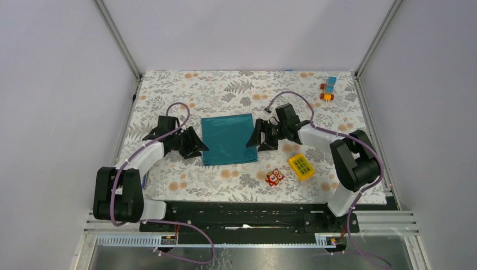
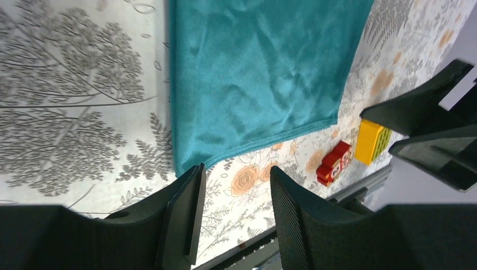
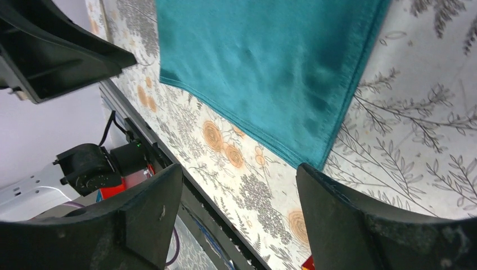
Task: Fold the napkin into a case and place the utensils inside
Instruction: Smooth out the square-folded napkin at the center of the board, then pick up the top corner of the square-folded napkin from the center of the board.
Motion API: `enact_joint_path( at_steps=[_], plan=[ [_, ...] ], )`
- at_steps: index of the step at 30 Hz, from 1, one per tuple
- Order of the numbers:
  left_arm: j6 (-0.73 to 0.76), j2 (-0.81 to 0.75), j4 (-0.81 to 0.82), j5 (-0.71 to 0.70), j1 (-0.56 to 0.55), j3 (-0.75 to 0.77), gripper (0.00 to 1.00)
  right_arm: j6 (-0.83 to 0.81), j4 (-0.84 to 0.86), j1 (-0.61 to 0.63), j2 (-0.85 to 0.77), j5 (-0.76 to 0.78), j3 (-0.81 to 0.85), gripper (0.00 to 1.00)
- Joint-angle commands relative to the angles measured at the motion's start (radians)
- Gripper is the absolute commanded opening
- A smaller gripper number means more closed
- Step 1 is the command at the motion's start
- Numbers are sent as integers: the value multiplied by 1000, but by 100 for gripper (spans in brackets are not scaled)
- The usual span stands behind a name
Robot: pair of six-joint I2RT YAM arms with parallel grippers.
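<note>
Gaping with nothing held, the left gripper [image 2: 236,174] has one near corner of the flat teal napkin [image 1: 228,139] just past its fingertip; the right gripper [image 3: 239,174], spread wider and likewise empty-handed, meets the other near corner.

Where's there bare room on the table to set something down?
Free: the far strip between napkin and back wall, left of the toy car; the near strip left of the red owl. Crowded: around the yellow block, left gripper and right gripper.

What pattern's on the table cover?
Table cover: grey ferns, orange flowers on white; left wrist view.
</note>
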Motion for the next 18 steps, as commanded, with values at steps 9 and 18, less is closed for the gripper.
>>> enact_joint_path(
  at_steps=[9,18],
  plan=[
    [-23,117,144,-82,13,-79,39,-40,-54,-25,-41,31,-34,72],
    [-132,30,235,-34,-85,-244,25,-48,-49,-50,-25,33,-42,67]
  ],
)
